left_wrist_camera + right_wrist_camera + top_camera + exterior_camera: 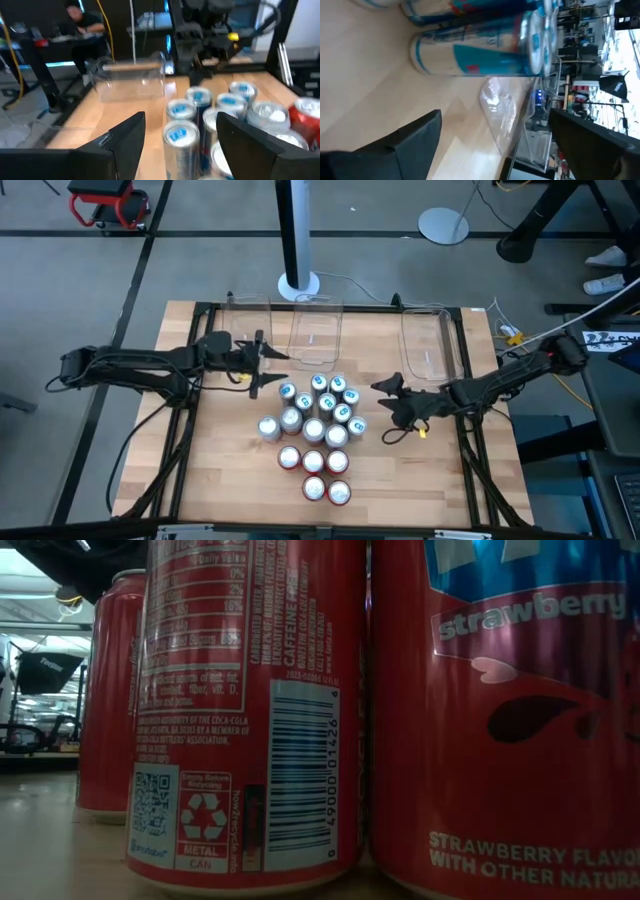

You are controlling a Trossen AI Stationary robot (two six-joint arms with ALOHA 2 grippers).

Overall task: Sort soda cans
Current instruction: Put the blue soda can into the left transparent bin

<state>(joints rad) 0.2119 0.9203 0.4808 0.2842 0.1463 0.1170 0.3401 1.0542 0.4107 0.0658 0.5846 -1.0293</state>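
The soda cans stand upright in a cluster mid-table: teal-blue ones [327, 402] at the far side, silver-grey ones [314, 429] in the middle, red ones [314, 463] nearest, which fill the low view [250, 710]. My left gripper [268, 370] is open just left of the cluster; in its wrist view [182, 132] a teal-blue can [181, 137] shows ahead between the fingers, untouched. My right gripper [383, 410] is open just right of the cluster, rolled to one side; its wrist view [495, 140] shows teal-blue cans [475, 55] ahead, with nothing between the fingers.
Three clear plastic tubs stand along the far edge: one far left [247, 315], one in the middle [317, 332], one at the right [428, 345]. Bare wood [230, 470] lies left, right and near of the cluster. A person [80, 20] sits beyond the table.
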